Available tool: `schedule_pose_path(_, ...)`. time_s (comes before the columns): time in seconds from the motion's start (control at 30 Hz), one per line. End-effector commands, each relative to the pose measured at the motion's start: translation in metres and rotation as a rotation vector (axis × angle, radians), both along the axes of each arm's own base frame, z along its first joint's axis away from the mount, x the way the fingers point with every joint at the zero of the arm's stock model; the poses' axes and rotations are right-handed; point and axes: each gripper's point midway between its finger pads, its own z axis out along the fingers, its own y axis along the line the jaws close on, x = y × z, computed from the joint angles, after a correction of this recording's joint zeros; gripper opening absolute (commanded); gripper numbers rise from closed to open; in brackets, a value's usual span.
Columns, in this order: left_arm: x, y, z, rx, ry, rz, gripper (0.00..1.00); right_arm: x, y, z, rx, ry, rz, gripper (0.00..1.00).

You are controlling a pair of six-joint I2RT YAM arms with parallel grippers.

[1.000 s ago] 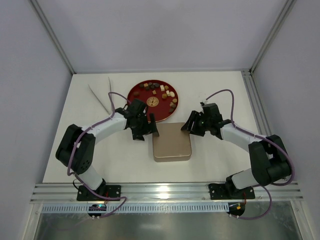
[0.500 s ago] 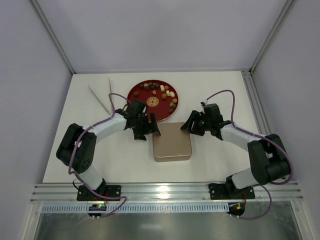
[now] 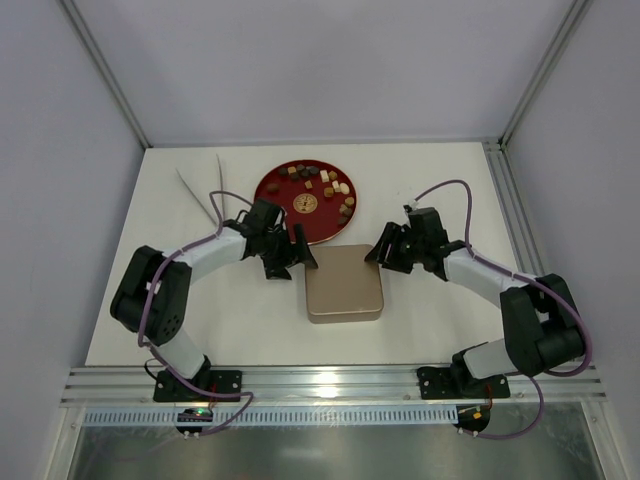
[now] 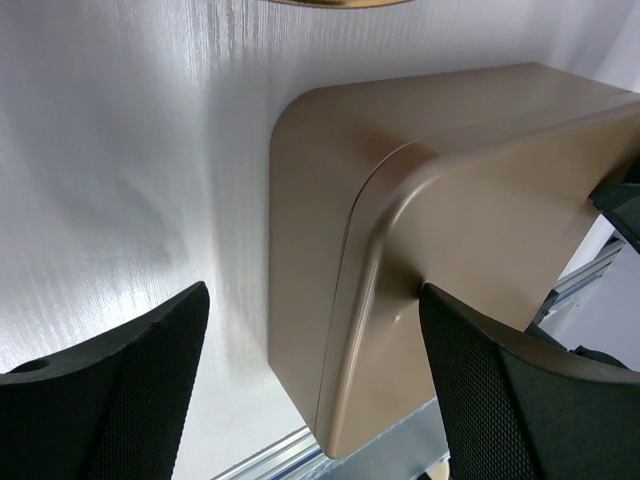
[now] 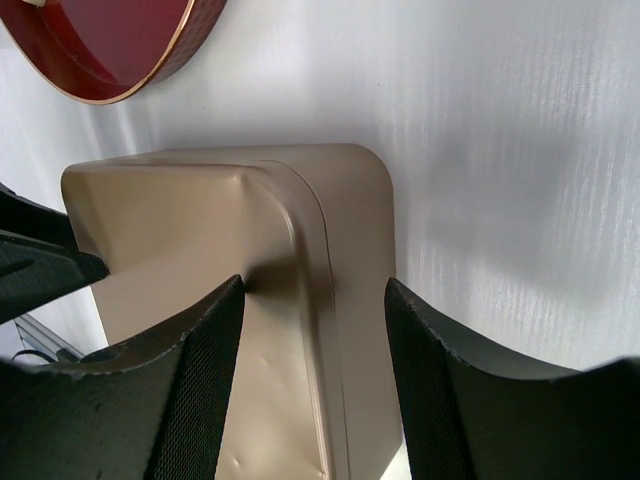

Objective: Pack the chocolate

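Observation:
The chocolate [image 3: 322, 184], several small dark, tan and cream pieces, lies on a red round plate [image 3: 276, 186] at the back middle. A closed gold box [image 3: 344, 284] sits in front of the plate. My left gripper [image 3: 293, 254] is open at the box's far left corner; in the left wrist view [image 4: 315, 385] one finger [image 4: 520, 390] touches the lid and the other stands clear of the box [image 4: 420, 230]. My right gripper [image 3: 384, 251] is open and straddles the far right corner [image 5: 315, 290], one finger [image 5: 190, 390] resting on the lid [image 5: 200, 220].
A flat gold-patterned disc [image 3: 307, 203] lies at the plate's centre. A white V-shaped tool [image 3: 203, 188] lies at the back left. The plate's edge shows in the right wrist view [image 5: 120, 50]. Metal rails run along the table's near and right edges.
My left gripper has shifted slightly back and left along the box's corner. My right gripper has edged slightly. The box and plate have not moved.

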Motion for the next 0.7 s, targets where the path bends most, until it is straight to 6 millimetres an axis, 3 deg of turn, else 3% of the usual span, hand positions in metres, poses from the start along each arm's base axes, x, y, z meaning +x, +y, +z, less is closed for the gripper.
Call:
schedule_pose_path(0.0,-0.007,0.038,-0.043,0.179,0.059,0.035,0.82,-0.002,-0.016,-0.005,-0.093,0.011,-0.010,0.59)
schedule_pose_path(0.23,0.005,0.039,-0.054,0.191,0.053,0.049,0.80,0.001,-0.020,-0.005,-0.129,0.023,-0.014,0.59)
schedule_pose_path(0.47,0.016,0.040,-0.047,0.157,0.027,0.083,0.78,-0.002,-0.024,-0.012,-0.174,0.045,-0.010,0.59)
schedule_pose_path(0.67,-0.009,0.044,-0.060,0.129,0.067,0.083,0.75,-0.001,-0.024,-0.004,-0.184,0.026,0.003,0.59)
